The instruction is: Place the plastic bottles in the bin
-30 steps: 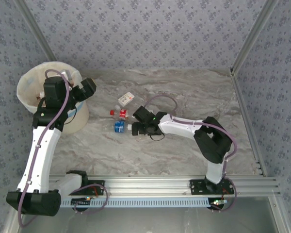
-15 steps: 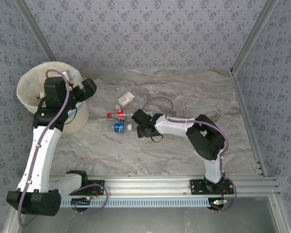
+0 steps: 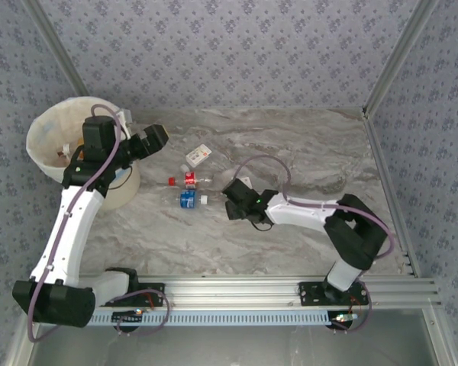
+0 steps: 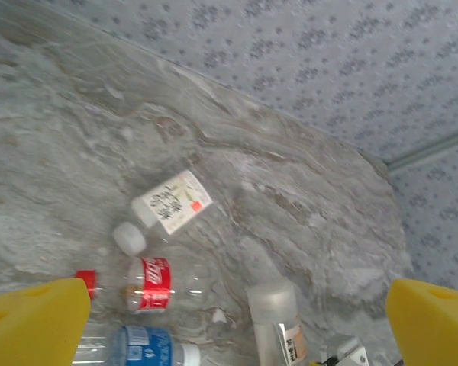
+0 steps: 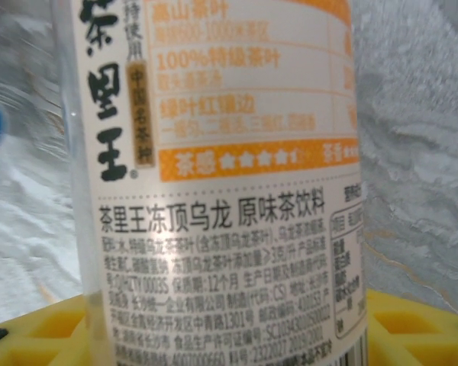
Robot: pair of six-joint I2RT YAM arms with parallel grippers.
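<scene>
Right gripper [image 3: 233, 198] closed on a tea bottle [image 5: 221, 191] labelled 茶里王.
Its white label with an orange band reads 茶里王冻顶乌龙 原味茶饮料; the smaller print is blurred. The left gripper [image 3: 156, 139] gapes wide, holding nothing, beside the bin [image 3: 40, 126] at the desk's [image 3: 305, 152] 10 o'clock. From 9 to 11 o'clock of the tea bottle lie a blue-labelled bottle [image 4: 149, 347], a red-labelled bottle [image 4: 149, 284] and a white-labelled bottle [image 4: 172, 207], their writing unreadable.

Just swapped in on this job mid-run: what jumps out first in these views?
A tea bottle with a white-and-orange label looms close in the right wrist view, held in the jaws of the right gripper at mid-table. The tall cream bin stands far left beneath the left arm, and a few loose bottles lie on the marble table between them.
</scene>
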